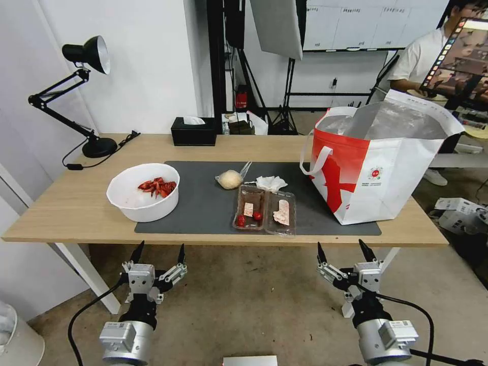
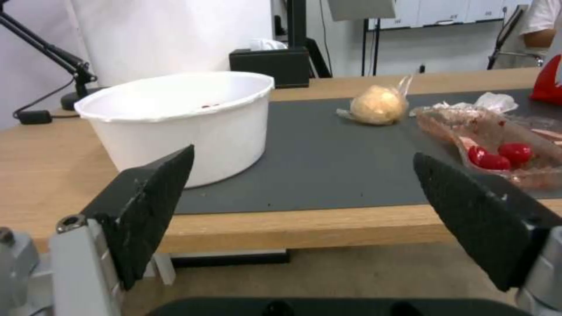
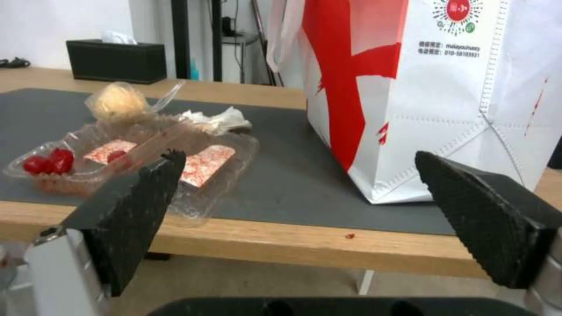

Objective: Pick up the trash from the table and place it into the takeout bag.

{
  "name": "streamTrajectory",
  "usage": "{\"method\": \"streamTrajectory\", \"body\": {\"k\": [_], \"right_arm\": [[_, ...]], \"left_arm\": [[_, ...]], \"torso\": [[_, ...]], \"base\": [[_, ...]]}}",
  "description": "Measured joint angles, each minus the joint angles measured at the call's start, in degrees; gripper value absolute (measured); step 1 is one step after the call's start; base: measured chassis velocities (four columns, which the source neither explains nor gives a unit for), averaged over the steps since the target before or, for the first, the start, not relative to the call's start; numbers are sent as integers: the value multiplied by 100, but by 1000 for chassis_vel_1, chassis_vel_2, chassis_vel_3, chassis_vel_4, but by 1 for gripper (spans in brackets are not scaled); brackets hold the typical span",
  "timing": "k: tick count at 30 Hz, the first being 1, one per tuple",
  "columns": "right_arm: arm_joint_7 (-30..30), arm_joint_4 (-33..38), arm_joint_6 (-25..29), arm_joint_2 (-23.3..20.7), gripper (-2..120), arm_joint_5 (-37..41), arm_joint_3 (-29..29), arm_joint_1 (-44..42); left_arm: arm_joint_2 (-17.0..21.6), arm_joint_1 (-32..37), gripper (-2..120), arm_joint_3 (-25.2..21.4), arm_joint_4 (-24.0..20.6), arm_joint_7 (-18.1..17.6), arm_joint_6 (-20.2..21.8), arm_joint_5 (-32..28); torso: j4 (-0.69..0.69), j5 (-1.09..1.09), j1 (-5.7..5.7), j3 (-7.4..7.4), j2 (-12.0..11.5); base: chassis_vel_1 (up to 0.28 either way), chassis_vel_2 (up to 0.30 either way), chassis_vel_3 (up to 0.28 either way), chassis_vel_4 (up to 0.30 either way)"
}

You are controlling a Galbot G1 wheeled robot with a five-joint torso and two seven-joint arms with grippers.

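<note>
On the table [image 1: 76, 213], the dark grey mat [image 1: 203, 203] holds the trash. A white bowl [image 1: 143, 192] of red scraps sits at the mat's left end. Mid-mat lie a clear bag with a beige lump [image 1: 230, 179], a crumpled white tissue [image 1: 271, 182] and an open clear hinged tray [image 1: 265, 209] with red and white scraps. The takeout bag [image 1: 378, 162] stands open at the right, foil lining showing. My left gripper [image 1: 158, 252] and right gripper [image 1: 345, 250] hang open in front of the table's front edge, both empty. Up close I see the bowl [image 2: 175, 123], tray [image 3: 129, 158] and bag [image 3: 433, 87].
A black tissue box [image 1: 193, 131] stands at the table's back edge and a black desk lamp [image 1: 84, 91] at the back left corner, its cord trailing on the wood. Stands, a light panel and a seated person are behind the table. White table legs [image 1: 86, 277] stand below.
</note>
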Motion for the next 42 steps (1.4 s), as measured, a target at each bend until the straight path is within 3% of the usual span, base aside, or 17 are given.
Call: {"method": "streamTrajectory", "body": {"k": [27,31,34,35,38,42], "right_arm": [[1,0,-31,-34,100,36,0,21],[79,7,-519,-493,100,545,26,364],[171,20,-1070,-1008,100,1121,59,744],[171,20,-1070,-1008,100,1121,59,744],[286,37,-1732,-1617,100,1810,99,1201],[380,55,-2294,-2142,100,2401,133,1594]], "left_arm": [[5,-16,100,0,-1,-10,27,-23],[99,-230,100,-9,-174,-252,524,-368],[216,-494,100,-26,-385,-557,1150,-798],[216,-494,100,-26,-385,-557,1150,-798],[350,-794,100,-42,-621,-893,1851,-1277],[433,-1038,100,-39,-785,-1154,2258,-1717]], "torso": [[-1,0,0,0,0],[0,1,-1,0,0],[0,2,0,0,0],[0,2,0,0,0],[0,1,0,1,0],[0,2,1,1,-1]], "base": [[0,0,0,0],[0,0,0,0],[0,0,0,0],[0,0,0,0],[0,0,0,0],[0,0,0,0]]}}
